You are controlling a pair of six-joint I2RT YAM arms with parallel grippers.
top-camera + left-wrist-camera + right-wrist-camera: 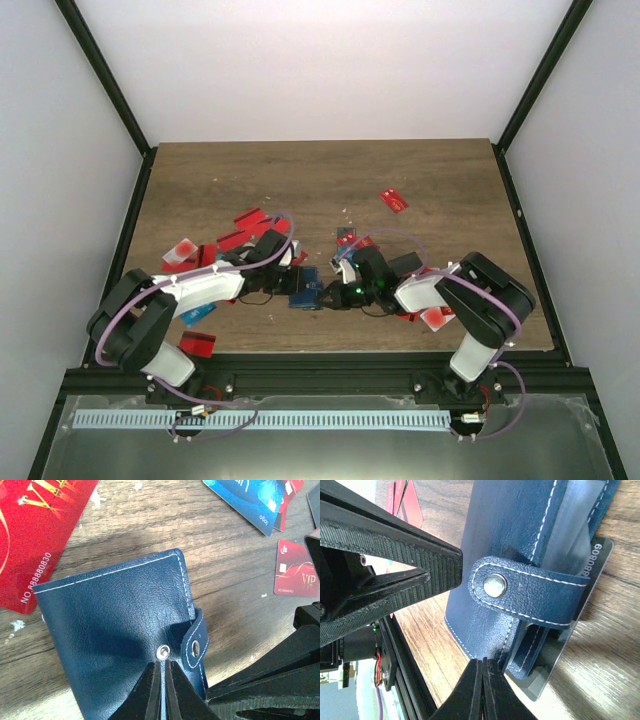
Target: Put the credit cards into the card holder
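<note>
Top external view: one card holder (pixel 305 288) lies by the middle of the near edge of the tabletop (pixel 320 170). The left gripper (pixel 161 664) and the right gripper (pixel 483 661) are both pressed closed, with tips at the holder and nothing between them. The credit cards (pixel 250 222) lie scattered around it. The arms hide some, so I cannot count them. One red card (pixel 394 201) lies alone toward the far right corner, with bare wood around it.

Wooden worktop (pixel 330 175); red credit cards (pixel 250 220) scattered left of centre; one red card (pixel 395 201) apart, far right; card holder (pixel 304 288) near the near edge.
</note>
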